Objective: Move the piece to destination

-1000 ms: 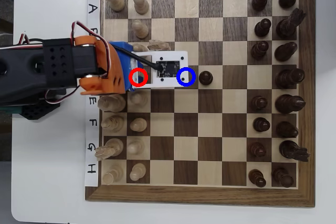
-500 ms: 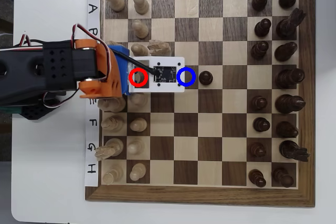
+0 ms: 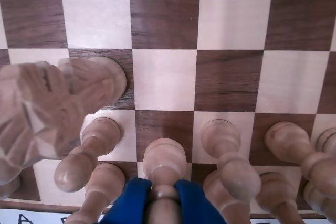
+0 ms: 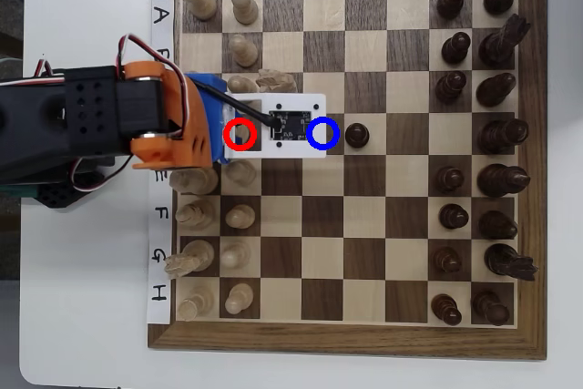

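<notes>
In the wrist view my gripper (image 3: 164, 191) has its blue jaws closed on the neck of the piece (image 3: 164, 157), a pale pawn with a round head at the bottom centre. The pawn's base is hidden, so I cannot tell whether it rests on the board. In the overhead view my orange and black arm (image 4: 137, 120) reaches in from the left. Its white camera plate (image 4: 291, 125) covers the gripper and the pawn near the red ring (image 4: 240, 134). The destination (image 4: 323, 134), a dark square with a blue ring, lies just right of the plate and is unoccupied.
A pale knight (image 3: 47, 114) looms blurred at the left of the wrist view. Other pale pawns (image 3: 220, 137) stand close on both sides. In the overhead view a dark pawn (image 4: 357, 135) stands just right of the blue ring. Dark pieces (image 4: 496, 134) fill the right columns.
</notes>
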